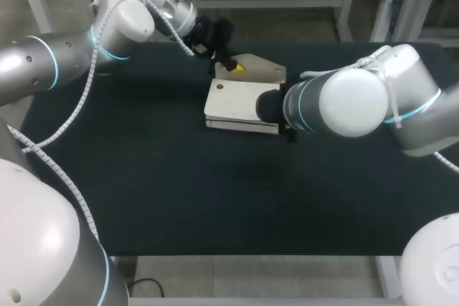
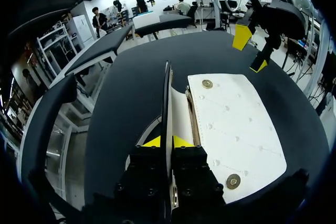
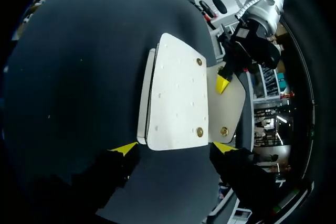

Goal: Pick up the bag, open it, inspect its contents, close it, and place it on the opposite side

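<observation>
White bag (image 1: 240, 98), left claw (image 2: 167, 141) clenched on its flap (image 1: 259, 69), right claw (image 3: 173, 148) released just short of it

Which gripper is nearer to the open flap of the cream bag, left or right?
Left. The left gripper is shut on the open flap of the flat cream bag. The right gripper is open at the bag's end, beside the flap, apart from it.
</observation>
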Action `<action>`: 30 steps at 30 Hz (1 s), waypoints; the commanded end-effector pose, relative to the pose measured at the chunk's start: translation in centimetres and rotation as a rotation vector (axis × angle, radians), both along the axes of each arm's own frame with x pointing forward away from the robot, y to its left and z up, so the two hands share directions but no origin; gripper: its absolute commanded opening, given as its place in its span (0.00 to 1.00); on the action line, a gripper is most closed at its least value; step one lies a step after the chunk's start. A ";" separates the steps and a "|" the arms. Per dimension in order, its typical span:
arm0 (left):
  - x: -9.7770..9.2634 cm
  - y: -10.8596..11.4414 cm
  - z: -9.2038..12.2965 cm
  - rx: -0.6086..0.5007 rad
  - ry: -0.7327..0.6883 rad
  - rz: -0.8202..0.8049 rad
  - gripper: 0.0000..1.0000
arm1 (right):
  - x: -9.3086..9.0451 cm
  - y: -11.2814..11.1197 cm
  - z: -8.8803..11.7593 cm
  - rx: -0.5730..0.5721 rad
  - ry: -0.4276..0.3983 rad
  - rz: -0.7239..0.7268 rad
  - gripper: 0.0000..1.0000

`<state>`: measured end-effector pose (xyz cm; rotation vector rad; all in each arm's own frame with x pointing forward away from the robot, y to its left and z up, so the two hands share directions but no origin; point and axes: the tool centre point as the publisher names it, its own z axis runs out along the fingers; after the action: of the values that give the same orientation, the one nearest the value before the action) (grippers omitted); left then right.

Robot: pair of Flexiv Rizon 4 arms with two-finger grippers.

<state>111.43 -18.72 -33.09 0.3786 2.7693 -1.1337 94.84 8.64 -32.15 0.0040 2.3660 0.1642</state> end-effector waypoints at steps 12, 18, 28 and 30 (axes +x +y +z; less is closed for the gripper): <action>-1.2 1.8 5.4 0.016 -0.010 0.029 0.00 | -0.3 0.1 4.9 -0.039 0.003 -0.010 0.00; -1.6 2.3 6.0 -0.003 -0.040 0.055 0.00 | 0.2 0.4 5.0 -0.031 0.036 -0.010 0.00; -1.6 2.3 6.0 -0.003 -0.040 0.055 0.00 | 0.2 0.4 5.0 -0.031 0.036 -0.010 0.00; -1.6 2.3 6.0 -0.003 -0.040 0.055 0.00 | 0.2 0.4 5.0 -0.031 0.036 -0.010 0.00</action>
<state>109.84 -16.32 -27.13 0.3208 2.7270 -1.1044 95.14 9.01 -27.09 0.0045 2.4048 0.1253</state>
